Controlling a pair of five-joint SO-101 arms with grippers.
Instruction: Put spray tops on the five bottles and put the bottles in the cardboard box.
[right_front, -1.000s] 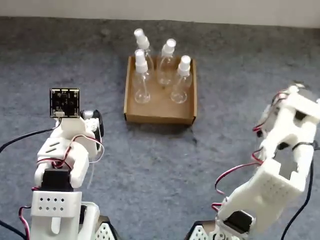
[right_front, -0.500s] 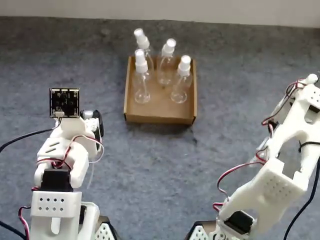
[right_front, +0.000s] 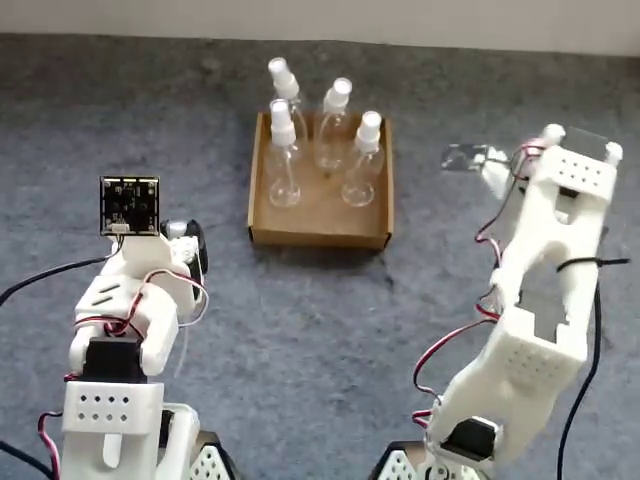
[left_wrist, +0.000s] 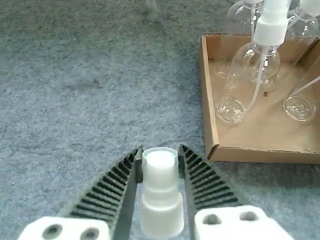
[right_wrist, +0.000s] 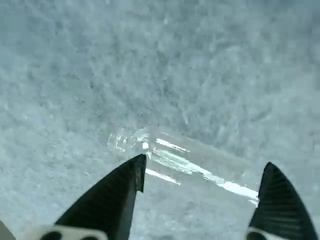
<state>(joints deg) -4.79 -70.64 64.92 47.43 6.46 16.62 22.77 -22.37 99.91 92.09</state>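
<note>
Right gripper fingers wide, over fifth bottle lying flat, right of cardboard box. Centre on body, close gently, stand upright. Left gripper pinching spray top, left of box; keep vertical for mating.

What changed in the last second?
The right arm swung in from the far right toward the cardboard box. Its open right pincer is now over a clear bottle lying flat, not seen there earlier. Unchanged: left pincer shut on a spray top, four capped bottles at the box.
</note>
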